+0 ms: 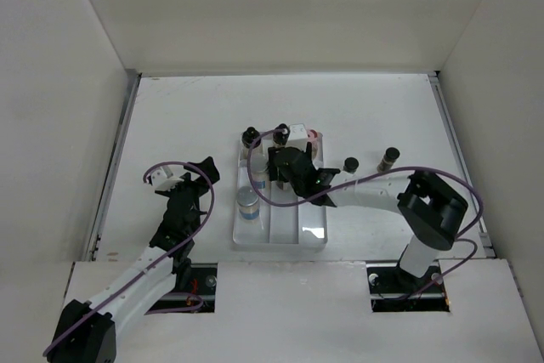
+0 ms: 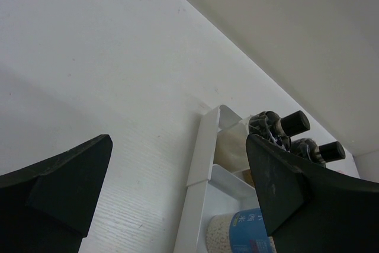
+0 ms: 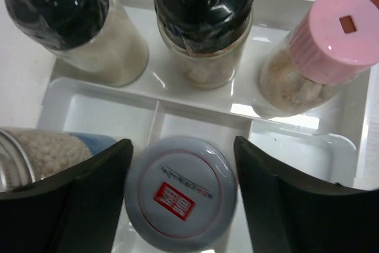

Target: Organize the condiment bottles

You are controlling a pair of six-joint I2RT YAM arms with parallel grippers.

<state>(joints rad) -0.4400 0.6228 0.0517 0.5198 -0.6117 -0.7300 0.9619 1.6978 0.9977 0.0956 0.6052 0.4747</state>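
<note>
Straddling a silver-lidded clear jar in the middle compartment of a white divided plastic tray, the right gripper stands open, apparently mid-placement. The left gripper hangs open and empty beside the tray. Next, probably: lift clear, then fetch the black-capped bottle or its brownish neighbour — both on the white table, right of the tray.

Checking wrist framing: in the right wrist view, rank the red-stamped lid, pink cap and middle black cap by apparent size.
1. Red-stamped lid, largest, though closest to the camera.
2. Pink cap and middle black cap look alike; the black one is cut off by the frame's top, so unranked.
</note>
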